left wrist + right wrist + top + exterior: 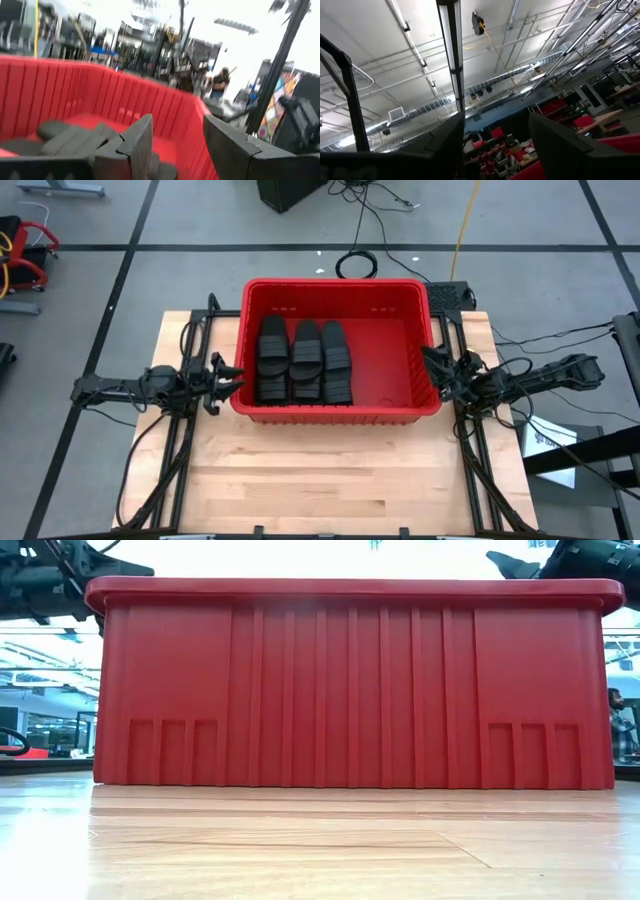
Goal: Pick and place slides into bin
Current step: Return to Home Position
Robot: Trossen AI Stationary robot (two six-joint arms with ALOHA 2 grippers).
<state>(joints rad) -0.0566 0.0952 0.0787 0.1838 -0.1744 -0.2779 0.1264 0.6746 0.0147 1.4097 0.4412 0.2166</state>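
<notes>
Slides [303, 362] in bin's [338, 283] left half

The high view looked straight down on the table [330, 480] and bin [340, 416], the low view faced that bin's wall closely at tabletop height, the left wrist view looked into it, and the right wrist view looked toward the ceiling [520, 60].

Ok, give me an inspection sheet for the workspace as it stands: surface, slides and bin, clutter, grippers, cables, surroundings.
Surface: wooden table, with the bin standing on it.
Job's things: red bin at the table's back middle; black slides lie side by side in its left half; exact count cannot be told.
Clutter: nothing seen.
Grippers: left gripper just outside the bin's left wall, fingers apart, empty; right gripper at the bin's right wall, fingers apart, empty.
Cables: black coil on the floor and yellow cable hanging from the ceiling behind the table.
Surroundings: person far off in the room.
</notes>
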